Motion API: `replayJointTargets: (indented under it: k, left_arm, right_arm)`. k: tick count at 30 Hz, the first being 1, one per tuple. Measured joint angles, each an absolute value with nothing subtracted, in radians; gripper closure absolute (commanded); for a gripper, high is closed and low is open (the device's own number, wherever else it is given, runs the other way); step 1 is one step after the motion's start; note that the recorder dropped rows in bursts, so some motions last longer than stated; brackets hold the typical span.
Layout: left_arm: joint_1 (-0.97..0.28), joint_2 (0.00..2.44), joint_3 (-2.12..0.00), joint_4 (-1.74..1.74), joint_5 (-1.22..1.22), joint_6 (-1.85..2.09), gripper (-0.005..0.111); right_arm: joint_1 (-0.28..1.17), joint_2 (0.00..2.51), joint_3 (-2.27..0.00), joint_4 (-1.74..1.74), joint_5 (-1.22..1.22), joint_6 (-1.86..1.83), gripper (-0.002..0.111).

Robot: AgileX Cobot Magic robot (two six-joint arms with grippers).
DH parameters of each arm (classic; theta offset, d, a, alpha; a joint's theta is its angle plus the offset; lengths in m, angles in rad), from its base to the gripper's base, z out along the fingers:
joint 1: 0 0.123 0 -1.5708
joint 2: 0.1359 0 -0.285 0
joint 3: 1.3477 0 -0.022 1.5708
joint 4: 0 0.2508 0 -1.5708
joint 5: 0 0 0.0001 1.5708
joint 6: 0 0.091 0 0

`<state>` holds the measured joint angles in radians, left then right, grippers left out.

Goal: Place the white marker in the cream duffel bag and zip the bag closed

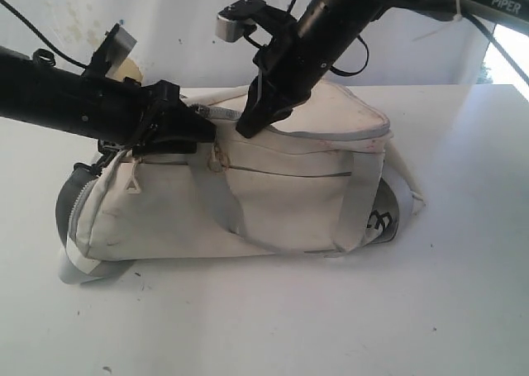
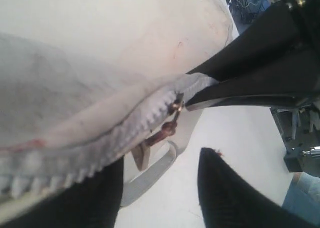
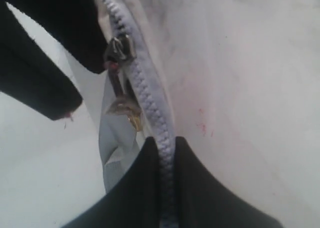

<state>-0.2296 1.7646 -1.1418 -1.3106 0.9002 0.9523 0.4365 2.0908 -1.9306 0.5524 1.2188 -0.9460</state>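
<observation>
Closest to the lens, the right gripper (image 3: 165, 144) has its two black fingers (image 3: 132, 193) pressed together on the grey zipper (image 3: 150, 92) of the cream duffel bag (image 3: 240, 87), with only the strip of teeth between them. Just past its tips sits the zipper slider (image 3: 120, 47), with the pull tab (image 3: 122, 105) dangling beside the seam. Whether the teeth beyond the slider are joined is too blurred to tell.

The left gripper (image 2: 162, 158) faces the right one from the slider's other side, with its jaws apart and nothing clamped. One finger is free above the white table (image 1: 463, 293). The other finger's tip is hidden under the bag's zipper edge, so contact with the fabric cannot be judged. The slider and tab hang near the gap between its fingers.

From the exterior camera both sets of fingertips merge into dark shapes against the bag's top. The white marker shows in no view, and the bag's inside is hidden.
</observation>
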Motion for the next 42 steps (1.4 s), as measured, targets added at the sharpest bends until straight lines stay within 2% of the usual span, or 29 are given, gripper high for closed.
replayJointTargets:
  k: [27,30,36,40,42]
  left_arm:
    - [-0.23,1.847,-1.142,-1.485,0.918,1.279,0.059]
    - [-0.23,1.847,-1.142,-1.487,0.905,1.299,0.065]
    - [-0.23,1.847,-1.142,-1.519,0.883,1.308,0.085]
    - [-0.23,1.848,-1.142,-1.524,0.872,1.312,0.104]
    - [-0.23,1.854,-1.142,-1.527,0.872,1.315,0.107]
  right_arm:
    - [0.435,2.091,-1.931,0.617,1.211,-0.945,0.108]
    - [0.435,2.093,-1.931,0.621,1.209,-0.945,0.108]
    - [0.435,2.093,-1.931,0.635,1.207,-0.945,0.108]
    - [0.431,2.093,-1.931,0.644,1.207,-0.945,0.108]
    - [0.431,2.093,-1.931,0.644,1.211,-0.945,0.108]
